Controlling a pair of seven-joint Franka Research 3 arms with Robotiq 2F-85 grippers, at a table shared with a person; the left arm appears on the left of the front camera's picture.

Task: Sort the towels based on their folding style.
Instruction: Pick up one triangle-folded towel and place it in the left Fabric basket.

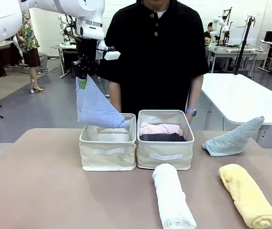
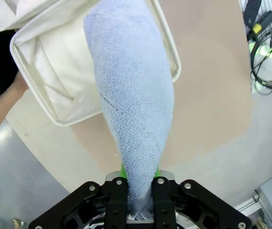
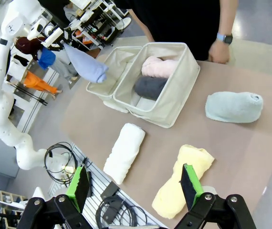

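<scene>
My left gripper is shut on the tip of a lavender-blue wedge-folded towel, which hangs down with its broad end over the left beige bin. In the left wrist view that towel runs from my left gripper toward the bin. The right bin holds a pink rolled towel and a dark grey one. A white roll, a yellow roll and a pale teal wedge lie on the table. My right gripper is open, high up off to the side.
A person in a black shirt stands behind the bins, one hand with a watch resting at the table's far edge. The brown table has free room at the front left. Cables hang beside the table.
</scene>
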